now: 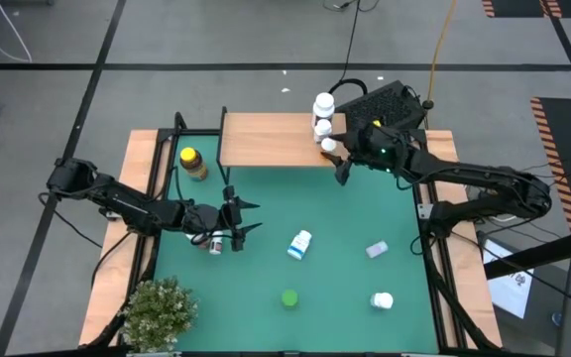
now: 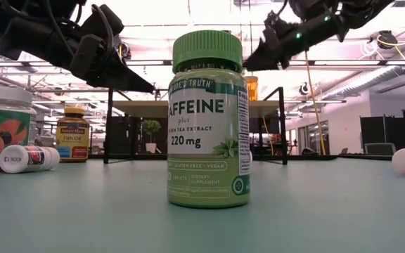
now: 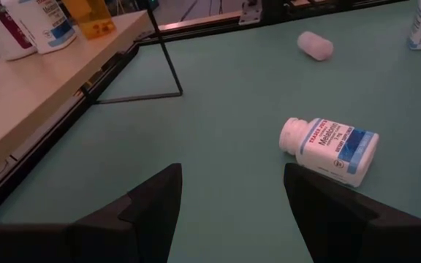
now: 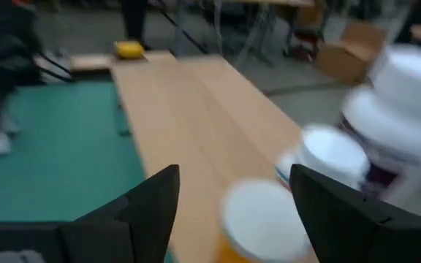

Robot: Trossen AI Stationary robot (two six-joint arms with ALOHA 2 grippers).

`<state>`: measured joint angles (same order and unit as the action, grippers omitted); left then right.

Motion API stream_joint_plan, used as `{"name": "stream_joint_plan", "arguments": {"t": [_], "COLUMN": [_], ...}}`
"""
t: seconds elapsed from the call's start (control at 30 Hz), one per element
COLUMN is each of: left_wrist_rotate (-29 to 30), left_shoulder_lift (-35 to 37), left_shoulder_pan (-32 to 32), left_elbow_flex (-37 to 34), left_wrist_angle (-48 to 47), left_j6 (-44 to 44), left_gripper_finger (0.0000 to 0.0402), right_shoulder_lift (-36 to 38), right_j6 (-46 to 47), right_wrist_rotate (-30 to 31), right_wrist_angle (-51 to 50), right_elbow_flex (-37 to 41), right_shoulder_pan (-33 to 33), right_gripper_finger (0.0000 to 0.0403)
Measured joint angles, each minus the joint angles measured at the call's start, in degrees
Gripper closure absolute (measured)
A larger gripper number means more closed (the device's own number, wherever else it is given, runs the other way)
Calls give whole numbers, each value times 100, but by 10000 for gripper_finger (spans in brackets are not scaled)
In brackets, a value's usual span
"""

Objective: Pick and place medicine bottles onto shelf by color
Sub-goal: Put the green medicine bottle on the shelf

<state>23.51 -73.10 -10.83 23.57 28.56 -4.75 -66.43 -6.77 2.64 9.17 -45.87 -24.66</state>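
Green caffeine bottle (image 2: 209, 119) stands upright nearest, on the green mat (image 1: 355, 213). Blue-white bottle (image 3: 330, 145) lies on its side mid-mat. Left pincer (image 1: 238, 216) spread wide, empty, over the mat's left part near a small fallen bottle (image 1: 216, 242). Right pincer (image 1: 342, 171) apart, empty, at the shelf's (image 1: 271, 139) right end beside three white-capped bottles (image 1: 322, 124). Amber fish-oil bottle (image 1: 192, 163) stands left of shelf.

The shelf (image 1: 271, 139) is pale, smooth, matt wood on thin black metal legs (image 3: 168, 62). The mat (image 1: 345, 223) is matt green, bordered by a black metal frame (image 1: 137, 174). The green bottle (image 2: 209, 123) is glossy plastic with a ribbed cap and paper label. The grippers' fingers (image 3: 141, 212) look matt black.
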Motion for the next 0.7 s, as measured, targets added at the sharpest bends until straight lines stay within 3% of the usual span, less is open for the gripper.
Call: {"name": "stream_joint_plan", "arguments": {"t": [0.2, 0.37, 0.6, 0.7], "left_wrist_rotate": [0, 0, 0, 0], "left_shoulder_lift": [0, 0, 0, 0], "left_shoulder_pan": [0, 0, 0, 0], "left_elbow_flex": [0, 0, 0, 0], "left_wrist_angle": [0, 5, 150, 171], "left_j6": [92, 98, 83, 72], "left_gripper_finger": [156, 156, 156, 156], "right_shoulder_lift": [543, 747, 657, 550], "right_j6": [163, 169, 294, 583], "right_wrist_rotate": [17, 174, 2304, 2747], "right_wrist_angle": [52, -191, -1433, -1532], "right_elbow_flex": [0, -2, -2, -2], "right_shoulder_pan": [423, 1305, 2982, 3561], "right_gripper_finger": [145, 145, 145, 145]}}
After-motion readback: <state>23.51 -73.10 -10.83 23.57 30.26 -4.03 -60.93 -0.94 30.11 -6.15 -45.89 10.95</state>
